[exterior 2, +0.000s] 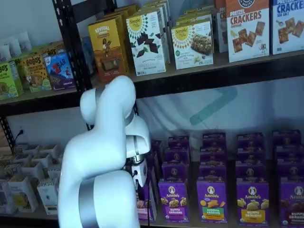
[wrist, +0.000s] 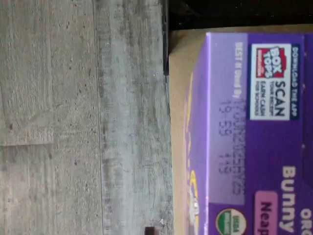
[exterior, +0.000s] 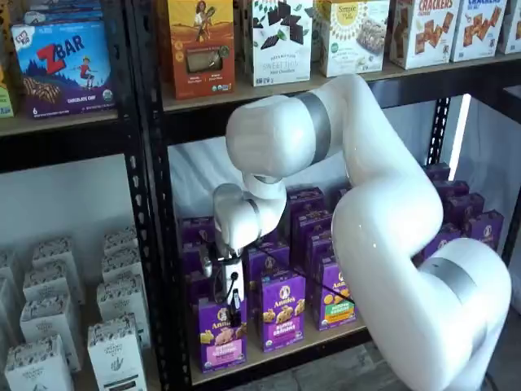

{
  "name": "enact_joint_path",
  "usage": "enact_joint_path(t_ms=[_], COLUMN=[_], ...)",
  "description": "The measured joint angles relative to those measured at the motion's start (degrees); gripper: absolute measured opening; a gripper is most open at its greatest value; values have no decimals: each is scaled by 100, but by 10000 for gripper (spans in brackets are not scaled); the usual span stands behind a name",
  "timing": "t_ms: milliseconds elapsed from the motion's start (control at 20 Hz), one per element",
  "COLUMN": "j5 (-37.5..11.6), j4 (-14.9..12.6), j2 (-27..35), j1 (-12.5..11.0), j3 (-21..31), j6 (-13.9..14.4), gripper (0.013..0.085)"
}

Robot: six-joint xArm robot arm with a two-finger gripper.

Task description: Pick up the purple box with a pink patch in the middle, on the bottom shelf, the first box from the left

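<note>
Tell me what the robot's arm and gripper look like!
The arm is smooth, shiny white, made of fat rounded tubes with grey bands at the joints. Its gripper has a small white body with black fingers at the end, and a thin black cable runs beside it.

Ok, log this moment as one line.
phase: grasp approach | tool: over purple box, grip state open | box: upright on bottom shelf, front row | arm: in front of shelves

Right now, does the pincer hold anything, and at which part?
No, it holds nothing yet. In a shelf view the pincer sits at the top of the purple box on the bottom shelf, but a firm hold is not visible.
</note>
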Motion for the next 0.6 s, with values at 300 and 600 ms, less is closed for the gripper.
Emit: enact_joint_path(t_ms=[300, 600], j5=[-10, -24], j4=[27, 20], j2=[-12, -49], j1=[-12, -8], j3=[26, 75], j6=[-36, -26], gripper=[650, 490])
